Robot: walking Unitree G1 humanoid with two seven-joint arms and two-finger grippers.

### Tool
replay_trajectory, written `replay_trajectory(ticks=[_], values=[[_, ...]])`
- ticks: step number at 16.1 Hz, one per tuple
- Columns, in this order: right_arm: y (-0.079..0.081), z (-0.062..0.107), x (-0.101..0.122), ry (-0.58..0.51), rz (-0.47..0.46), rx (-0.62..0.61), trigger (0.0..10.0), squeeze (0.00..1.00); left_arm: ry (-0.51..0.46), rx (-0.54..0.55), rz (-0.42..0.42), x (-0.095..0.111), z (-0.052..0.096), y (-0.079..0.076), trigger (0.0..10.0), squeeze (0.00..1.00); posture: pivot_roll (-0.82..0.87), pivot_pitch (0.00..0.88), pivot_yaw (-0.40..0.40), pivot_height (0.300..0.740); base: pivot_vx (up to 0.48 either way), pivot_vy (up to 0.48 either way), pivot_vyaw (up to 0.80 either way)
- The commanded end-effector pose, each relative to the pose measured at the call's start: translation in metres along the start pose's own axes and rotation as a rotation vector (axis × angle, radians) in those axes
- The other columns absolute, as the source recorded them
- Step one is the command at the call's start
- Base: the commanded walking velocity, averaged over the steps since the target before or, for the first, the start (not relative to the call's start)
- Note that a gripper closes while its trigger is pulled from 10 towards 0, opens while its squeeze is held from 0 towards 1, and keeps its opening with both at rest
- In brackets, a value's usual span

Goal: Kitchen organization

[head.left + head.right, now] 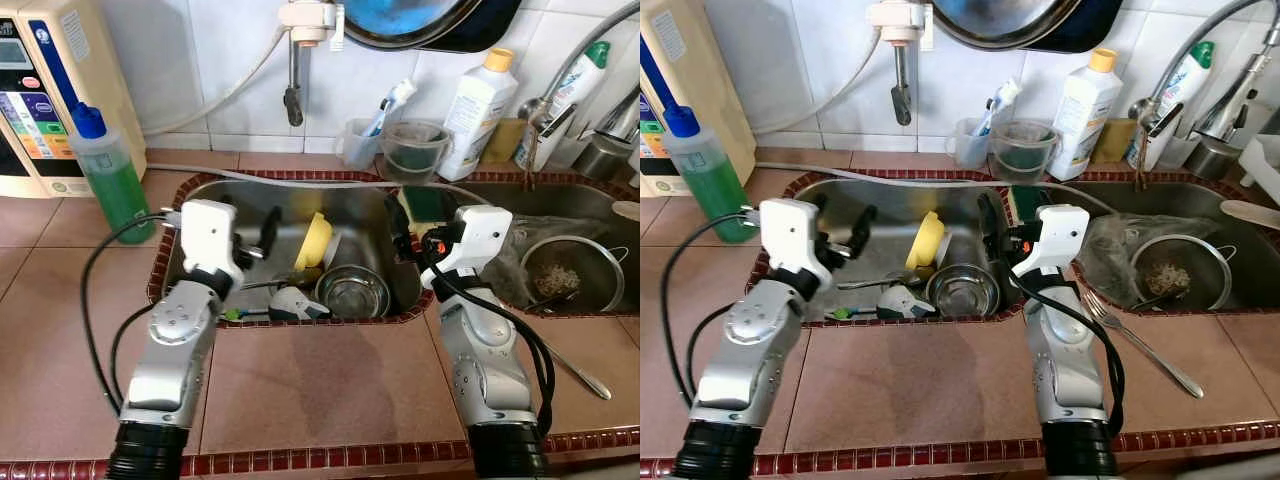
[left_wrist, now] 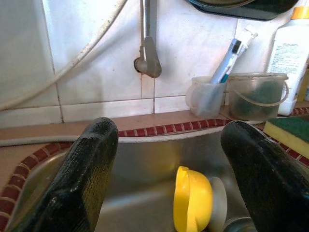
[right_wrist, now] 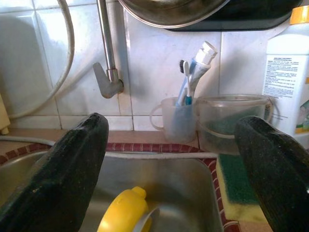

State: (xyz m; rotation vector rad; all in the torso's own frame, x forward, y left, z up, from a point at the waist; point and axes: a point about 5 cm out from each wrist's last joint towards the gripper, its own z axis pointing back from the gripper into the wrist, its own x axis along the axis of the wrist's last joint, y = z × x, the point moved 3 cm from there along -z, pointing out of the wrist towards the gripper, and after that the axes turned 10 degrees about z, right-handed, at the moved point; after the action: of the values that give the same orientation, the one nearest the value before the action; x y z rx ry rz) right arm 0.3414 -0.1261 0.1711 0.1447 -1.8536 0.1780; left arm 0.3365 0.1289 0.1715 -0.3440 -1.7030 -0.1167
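The left sink basin [image 1: 300, 186] holds a yellow cup [image 1: 315, 238] on its side, a steel bowl [image 1: 352, 290], a grey and white item [image 1: 290, 303] and some cutlery [image 1: 262, 285]. My left gripper [image 1: 255, 238] hangs open over the basin's left part, with the yellow cup [image 2: 192, 198] ahead of it and lower. My right gripper [image 1: 398, 238] is open and empty above the divider between the two basins. Just beyond it a green and yellow sponge [image 1: 428, 203] lies on the rim.
A green soap bottle [image 1: 108, 175] and a water purifier [image 1: 50, 90] stand at the left. A toothbrush cup [image 1: 362, 140], a clear tub [image 1: 413, 150] and a white bottle [image 1: 478, 115] line the back ledge. The right basin holds a strainer [image 1: 568, 272]. A fork [image 1: 1140, 345] lies on the counter.
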Motion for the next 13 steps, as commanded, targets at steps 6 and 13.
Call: replay_trajectory(ticks=[6, 13], values=[[0.003, 0.001, 0.002, -0.001, 0.044, 0.008, 10.0, 0.0, 0.011, -0.022, -0.018, -0.002, 0.003, 0.002, 10.0, 0.0, -0.03, 0.007, -0.028, 0.74, 0.0, 0.0, 0.0], [0.007, -0.003, 0.0, 0.003, 0.054, 0.026, 10.0, 0.0, 0.007, -0.018, -0.021, -0.001, 0.003, 0.003, 10.0, 0.0, -0.01, 0.0, -0.043, 0.74, -0.189, 0.0, 0.0]])
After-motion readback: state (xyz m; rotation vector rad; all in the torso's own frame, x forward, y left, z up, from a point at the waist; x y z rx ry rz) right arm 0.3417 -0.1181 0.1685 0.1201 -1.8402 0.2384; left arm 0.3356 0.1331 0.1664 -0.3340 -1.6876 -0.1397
